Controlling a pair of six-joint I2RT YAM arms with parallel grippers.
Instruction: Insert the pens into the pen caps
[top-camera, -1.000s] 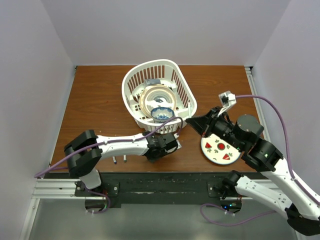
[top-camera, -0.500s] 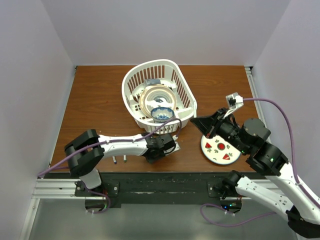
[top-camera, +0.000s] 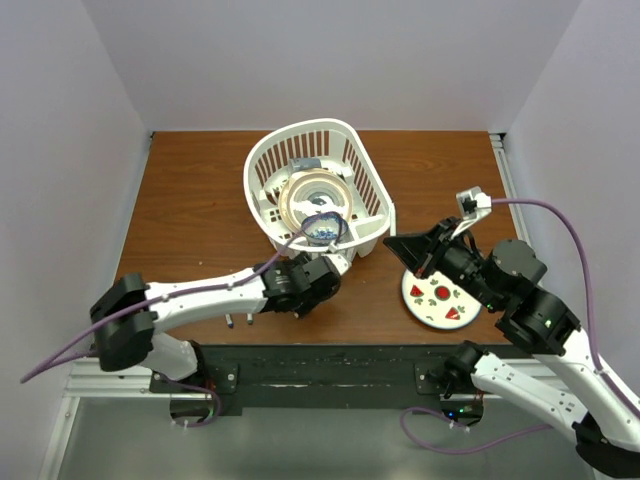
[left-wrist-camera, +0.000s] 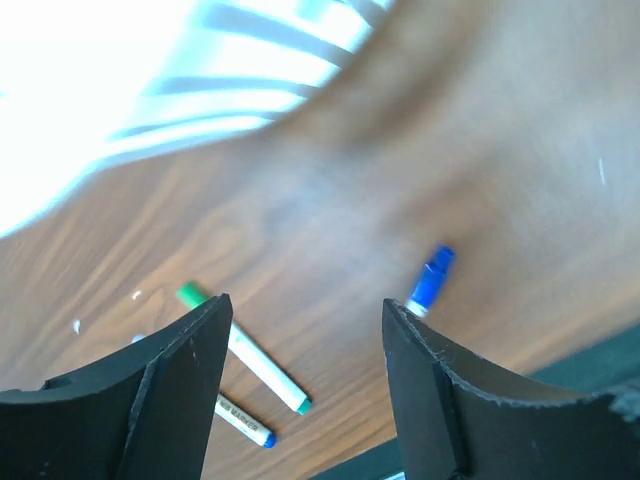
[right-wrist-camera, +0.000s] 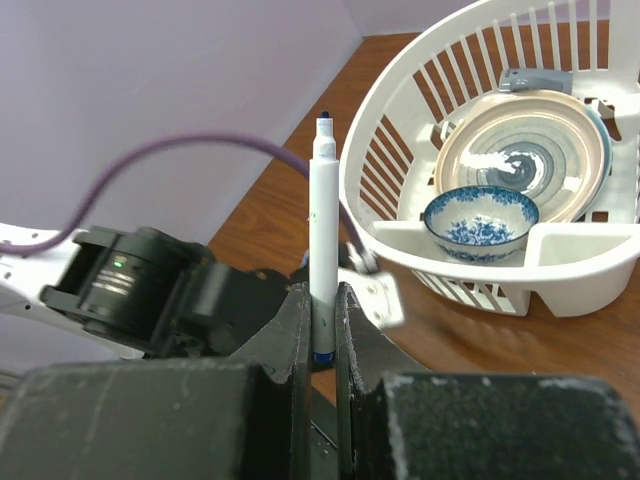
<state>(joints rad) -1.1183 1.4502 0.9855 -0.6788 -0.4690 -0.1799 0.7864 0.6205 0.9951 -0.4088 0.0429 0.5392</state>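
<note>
We note right gripper clenched on slim white-barrelled marker pen, tip up, held off table; we judge ready for capping. Left gripper spread, empty, hovering over short blue tubular plastic cap, likely pickup. Cap lies near brown wooden table front edge. White slotted plastic basket sits close behind left gripper, so little room that way.

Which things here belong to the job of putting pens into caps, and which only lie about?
For the job: upright pen in the right gripper; green-ended pen; blue-ended pen; blue cap; open left gripper.
Lying about: white basket holding a blue bowl and a plate; strawberry plate.
</note>
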